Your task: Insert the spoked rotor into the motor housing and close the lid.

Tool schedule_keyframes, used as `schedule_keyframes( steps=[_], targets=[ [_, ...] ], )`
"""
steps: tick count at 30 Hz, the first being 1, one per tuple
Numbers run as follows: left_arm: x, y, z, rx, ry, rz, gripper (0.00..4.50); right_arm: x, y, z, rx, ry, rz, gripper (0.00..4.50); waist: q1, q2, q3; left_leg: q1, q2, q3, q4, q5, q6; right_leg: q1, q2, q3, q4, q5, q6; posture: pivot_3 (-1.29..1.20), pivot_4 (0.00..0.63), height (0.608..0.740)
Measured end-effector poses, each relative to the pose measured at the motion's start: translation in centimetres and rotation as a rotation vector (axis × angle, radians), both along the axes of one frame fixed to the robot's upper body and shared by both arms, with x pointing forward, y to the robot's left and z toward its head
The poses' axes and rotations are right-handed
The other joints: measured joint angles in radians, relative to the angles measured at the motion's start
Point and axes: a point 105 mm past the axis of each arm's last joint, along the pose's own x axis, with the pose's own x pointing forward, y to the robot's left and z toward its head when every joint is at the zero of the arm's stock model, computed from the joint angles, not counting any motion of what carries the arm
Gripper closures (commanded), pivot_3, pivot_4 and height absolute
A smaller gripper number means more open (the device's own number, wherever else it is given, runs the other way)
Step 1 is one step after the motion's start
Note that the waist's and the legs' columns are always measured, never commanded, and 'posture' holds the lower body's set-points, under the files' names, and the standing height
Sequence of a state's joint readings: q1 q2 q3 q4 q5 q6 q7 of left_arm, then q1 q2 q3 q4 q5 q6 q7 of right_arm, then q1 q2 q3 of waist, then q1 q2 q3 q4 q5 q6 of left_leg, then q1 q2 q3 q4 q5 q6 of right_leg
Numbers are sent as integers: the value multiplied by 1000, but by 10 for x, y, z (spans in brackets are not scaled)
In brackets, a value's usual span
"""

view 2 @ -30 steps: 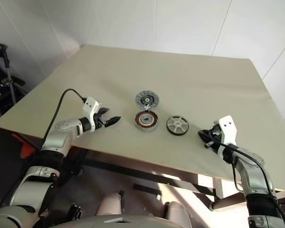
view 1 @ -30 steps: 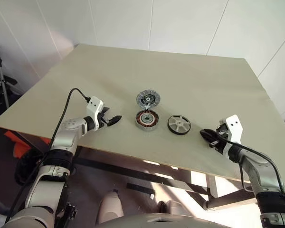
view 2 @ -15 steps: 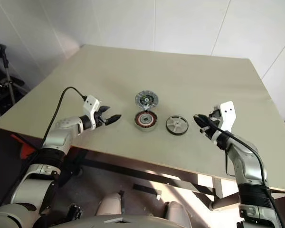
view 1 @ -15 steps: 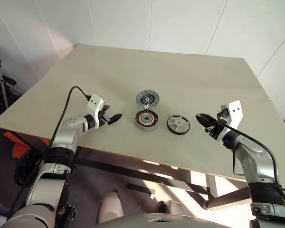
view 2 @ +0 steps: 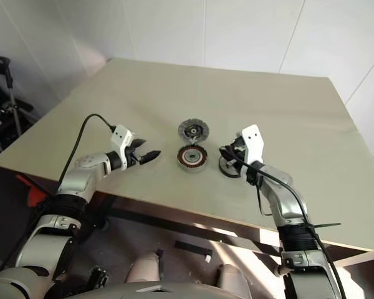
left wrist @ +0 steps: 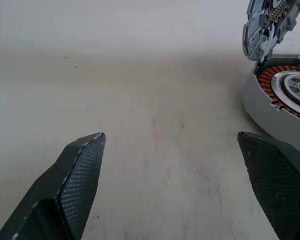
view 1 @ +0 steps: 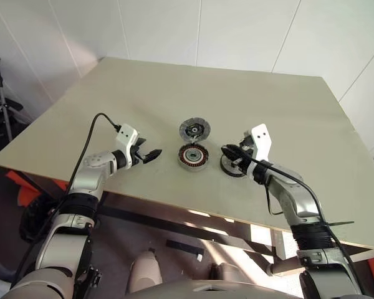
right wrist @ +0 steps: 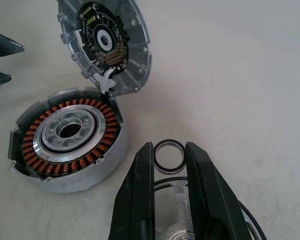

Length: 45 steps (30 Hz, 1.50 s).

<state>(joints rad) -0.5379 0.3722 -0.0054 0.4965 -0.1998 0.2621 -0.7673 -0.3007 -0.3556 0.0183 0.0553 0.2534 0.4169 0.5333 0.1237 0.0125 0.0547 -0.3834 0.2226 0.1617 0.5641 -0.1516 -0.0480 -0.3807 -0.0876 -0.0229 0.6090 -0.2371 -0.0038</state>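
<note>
Spoked rotor (view 1: 235, 166), frame centre-right, not yet gripped: my right gripper (right wrist: 169, 165) hovers above, fingers narrowly apart. Next: keep hold of the small ring, carry it left to the motor housing. Left gripper (view 1: 151, 154) gapes.

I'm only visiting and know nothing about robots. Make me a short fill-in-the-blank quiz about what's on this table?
1. The right gripper hangs over the spoked ____.
2. The motor housing shows a ring of ____-coloured windings.
3. The lid is hinged open and stands ____ the housing, away from the robot.
4. The left gripper has its fingers wide ____ above the table.

Missing words: rotor; copper; behind; open
</note>
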Motion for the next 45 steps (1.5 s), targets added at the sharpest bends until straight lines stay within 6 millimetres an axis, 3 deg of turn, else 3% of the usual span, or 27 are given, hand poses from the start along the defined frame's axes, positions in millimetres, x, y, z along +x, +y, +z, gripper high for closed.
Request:
schedule_keyframes(
  steps=[6,12,25,45],
  targets=[
    [0,2,-1,2,2,11,0,-5,22,-11,-32,45,54,3923,0,0,0,-1,0,0,-1,1,-2,-1,0,0,0,0,0,0,0,740],
    [-1,2,-2,3,5,14,0,-11,50,-2,-27,31,122,3923,0,0,0,0,0,0,-1,2,-3,-1,1,0,0,0,0,0,0,740],
    [-1,0,-2,-2,4,11,0,-7,77,13,-26,-2,182,3923,0,0,0,-1,0,-1,-1,2,-4,-2,1,0,1,0,0,0,0,740],
    [-3,2,-4,1,6,33,0,3,84,3,-32,50,182,3923,0,0,0,-1,0,-1,-1,3,-5,-2,1,0,2,0,0,0,0,740]
  ],
)
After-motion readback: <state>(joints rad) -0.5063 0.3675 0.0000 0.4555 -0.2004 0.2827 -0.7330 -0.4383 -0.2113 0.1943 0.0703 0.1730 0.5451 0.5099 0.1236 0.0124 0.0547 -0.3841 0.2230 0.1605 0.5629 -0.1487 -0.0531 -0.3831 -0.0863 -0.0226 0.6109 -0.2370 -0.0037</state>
